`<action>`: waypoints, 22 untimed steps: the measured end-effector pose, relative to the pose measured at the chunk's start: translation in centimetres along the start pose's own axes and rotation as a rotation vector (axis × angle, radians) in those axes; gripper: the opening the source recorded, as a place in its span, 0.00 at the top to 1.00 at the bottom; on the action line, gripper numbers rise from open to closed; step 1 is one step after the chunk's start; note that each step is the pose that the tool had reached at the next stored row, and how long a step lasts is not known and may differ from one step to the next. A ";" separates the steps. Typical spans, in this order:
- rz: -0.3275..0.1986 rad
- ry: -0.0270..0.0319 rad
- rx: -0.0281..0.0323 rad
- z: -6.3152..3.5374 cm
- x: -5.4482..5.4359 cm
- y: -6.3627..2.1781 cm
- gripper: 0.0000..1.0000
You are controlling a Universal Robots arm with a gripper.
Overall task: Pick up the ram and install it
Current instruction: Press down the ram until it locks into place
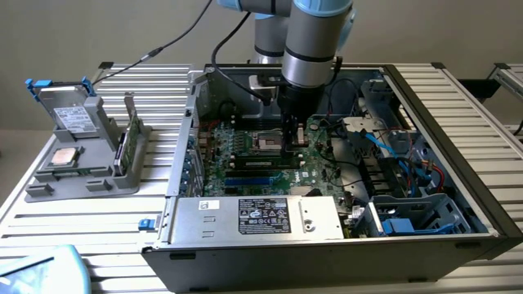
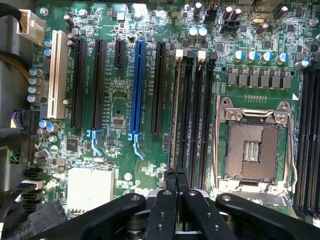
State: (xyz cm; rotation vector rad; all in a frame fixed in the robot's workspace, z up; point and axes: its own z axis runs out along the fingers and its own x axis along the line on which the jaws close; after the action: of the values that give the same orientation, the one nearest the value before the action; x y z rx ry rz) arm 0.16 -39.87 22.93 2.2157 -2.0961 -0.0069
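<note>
**A:** What does everything rest on?

**B:** A ribbed aluminium table in front of a plain beige wall. An open black metal computer case lies on it.

**A:** What is nearest in the exterior view?

**B:** At six o'clock there is a boxy silver power supply with a printed label. Beyond it is the flat green motherboard, crowded with long black plastic slots and one blue one.

**A:** Where is the ram?

**B:** The ram, a thin dark-green stick, stands on edge in a memory slot near the board's centre. Its long axis runs from nine o'clock to three o'clock in the exterior view. The square metal-framed processor socket is just beyond it, towards twelve.

**A:** And the gripper?

**B:** The black gripper points straight down over the stick's three o'clock end. Its jaws are pressed together. I cannot tell whether they touch the stick.

**A:** What is farther off?

**B:** A grey moulded holder sits at nine o'clock with a square silver chip in it. The round grey and blue arm rises at twelve.
</note>
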 end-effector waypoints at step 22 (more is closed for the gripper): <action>0.001 0.0000 0.0011 -0.60 -0.4 0.55 0.90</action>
State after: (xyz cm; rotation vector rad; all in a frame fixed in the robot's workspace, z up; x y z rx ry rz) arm -0.37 -39.50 23.54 2.2155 -2.0975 -0.0057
